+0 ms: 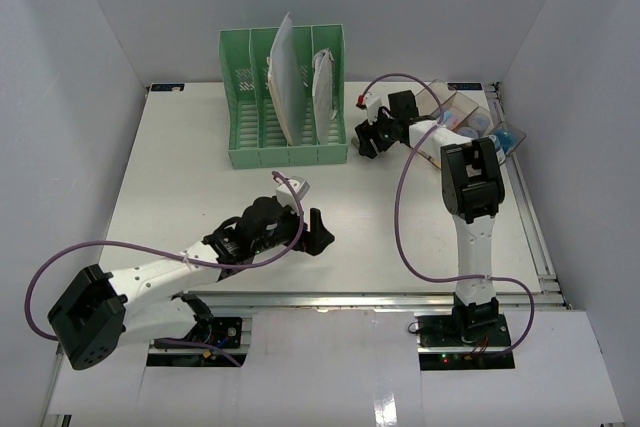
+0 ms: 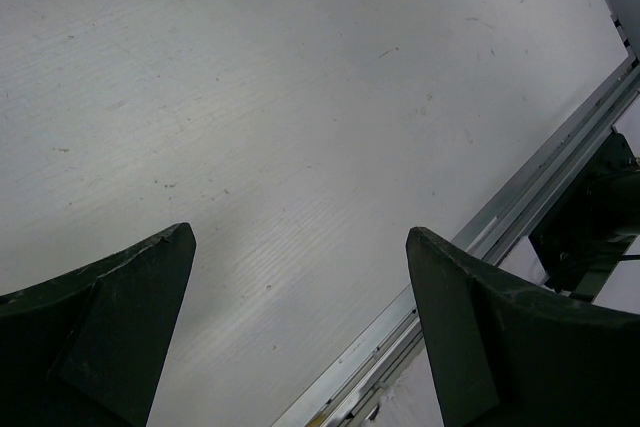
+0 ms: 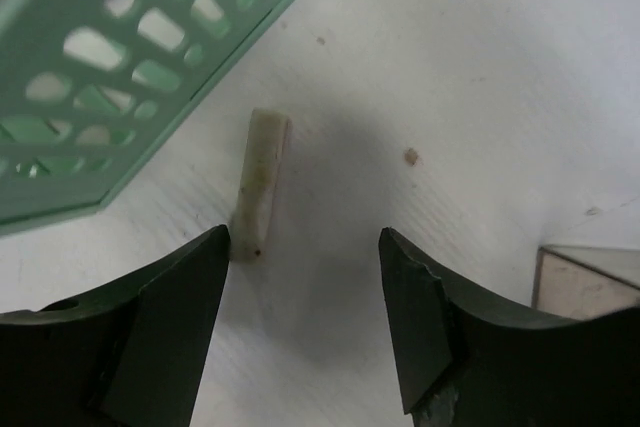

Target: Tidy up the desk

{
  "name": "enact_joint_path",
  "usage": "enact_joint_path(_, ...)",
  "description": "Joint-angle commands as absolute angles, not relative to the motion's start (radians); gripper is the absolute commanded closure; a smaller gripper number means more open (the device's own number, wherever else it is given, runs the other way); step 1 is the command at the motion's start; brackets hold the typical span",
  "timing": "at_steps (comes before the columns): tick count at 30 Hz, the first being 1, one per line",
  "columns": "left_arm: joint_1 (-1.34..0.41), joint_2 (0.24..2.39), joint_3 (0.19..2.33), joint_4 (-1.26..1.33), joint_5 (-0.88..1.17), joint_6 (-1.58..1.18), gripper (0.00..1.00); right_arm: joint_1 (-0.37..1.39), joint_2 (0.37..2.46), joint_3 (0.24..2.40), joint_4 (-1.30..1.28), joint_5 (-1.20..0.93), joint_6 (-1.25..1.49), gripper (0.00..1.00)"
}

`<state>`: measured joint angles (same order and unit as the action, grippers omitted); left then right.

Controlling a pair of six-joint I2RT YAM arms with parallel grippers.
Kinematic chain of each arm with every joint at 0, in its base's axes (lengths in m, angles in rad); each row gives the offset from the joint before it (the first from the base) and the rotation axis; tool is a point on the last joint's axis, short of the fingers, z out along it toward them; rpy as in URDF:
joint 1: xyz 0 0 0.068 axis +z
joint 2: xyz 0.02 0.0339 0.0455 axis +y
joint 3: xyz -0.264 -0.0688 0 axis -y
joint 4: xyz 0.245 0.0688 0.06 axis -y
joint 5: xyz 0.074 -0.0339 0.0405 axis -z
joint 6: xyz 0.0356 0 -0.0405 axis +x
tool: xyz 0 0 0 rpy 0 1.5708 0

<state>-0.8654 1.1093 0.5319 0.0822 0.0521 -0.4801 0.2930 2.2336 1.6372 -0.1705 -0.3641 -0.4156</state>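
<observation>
Right gripper point(image 3: 305, 247), jaws apart, over stick point(image 3: 262, 182) at centre-left
Stick lies between the fingers, close to one; left gripper point(image 2: 300, 237) spread wide, empty.

Left tool point(image 2: 300, 235) spread wide; right tool point(image 3: 304, 237) parted.

The white desk point(image 1: 180, 187) holds a green rack point(image 1: 245, 112) at its far edge, with a small white stick point(image 3: 260, 182) just beside it.
</observation>
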Motion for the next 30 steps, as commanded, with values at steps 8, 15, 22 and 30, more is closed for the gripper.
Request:
enact_joint_path(8, -0.863, 1.061, 0.508, 0.094, 0.048, -0.493, 0.02, 0.31, 2.294, 1.795, -0.259, -0.353, -0.406, 0.46)
enact_joint_path(15, -0.863, 1.038, 0.49, 0.092, 0.045, -0.501, 0.02, 0.311, 2.346, 1.886, -0.35, -0.377, -0.411, 0.65)
enact_joint_path(22, -0.864, 1.012, 0.481, 0.084, 0.041, -0.502, 0.02, 0.308, 2.309, 1.859, -0.353, -0.386, -0.412, 0.88)
enact_joint_path(30, -0.864, 0.963, 0.443, 0.09, 0.034, -0.514, 0.02, 0.253, 2.084, 1.706, -0.209, -0.387, -0.322, 0.92)
